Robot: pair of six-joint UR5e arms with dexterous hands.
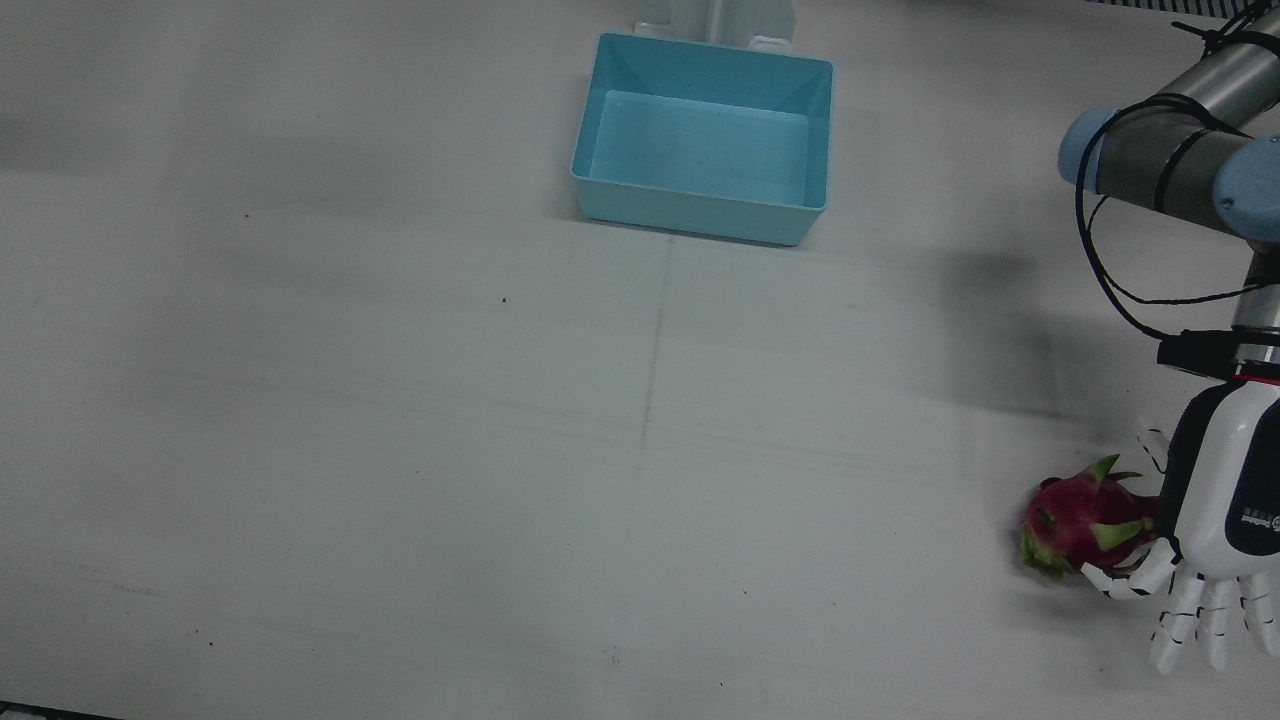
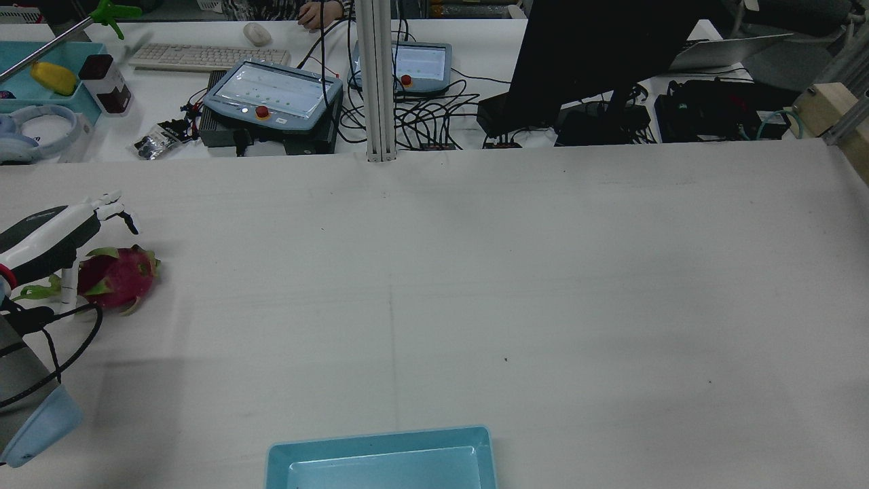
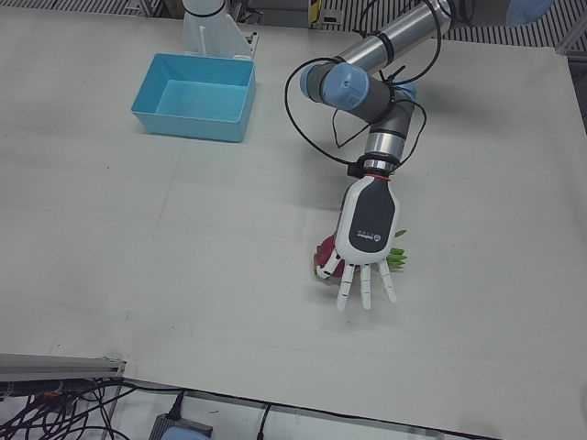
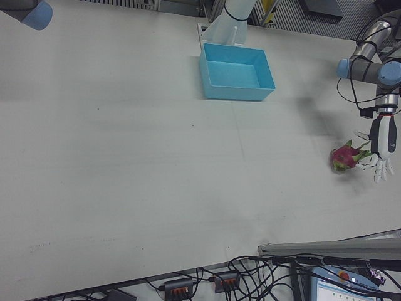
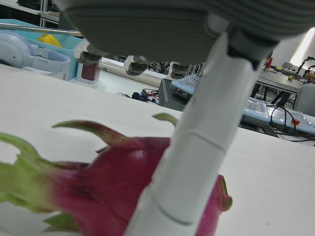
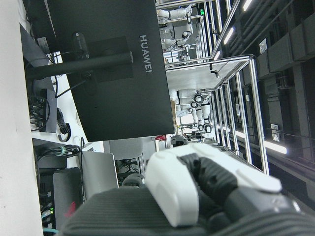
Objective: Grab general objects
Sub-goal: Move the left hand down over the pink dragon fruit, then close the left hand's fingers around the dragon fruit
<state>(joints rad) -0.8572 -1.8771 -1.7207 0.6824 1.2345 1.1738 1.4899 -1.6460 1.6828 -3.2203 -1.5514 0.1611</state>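
A pink dragon fruit (image 1: 1075, 520) with green scales lies on the white table near the robot's left edge; it also shows in the rear view (image 2: 115, 277), the left-front view (image 3: 326, 259) and the right-front view (image 4: 343, 157). My left hand (image 1: 1225, 510) hangs palm down just above and beside it, fingers spread and open, with one finger (image 5: 197, 157) reaching down in front of the fruit (image 5: 108, 182). The hand holds nothing. Of my right hand (image 6: 197, 187) only the palm and parts of the fingers show, raised and facing a monitor.
A light blue bin (image 1: 700, 215) stands empty at the table's middle near the robot's pedestals, far from the fruit. Beyond the table's far edge are control boxes (image 2: 271, 102), cables and a black monitor (image 2: 597, 54).
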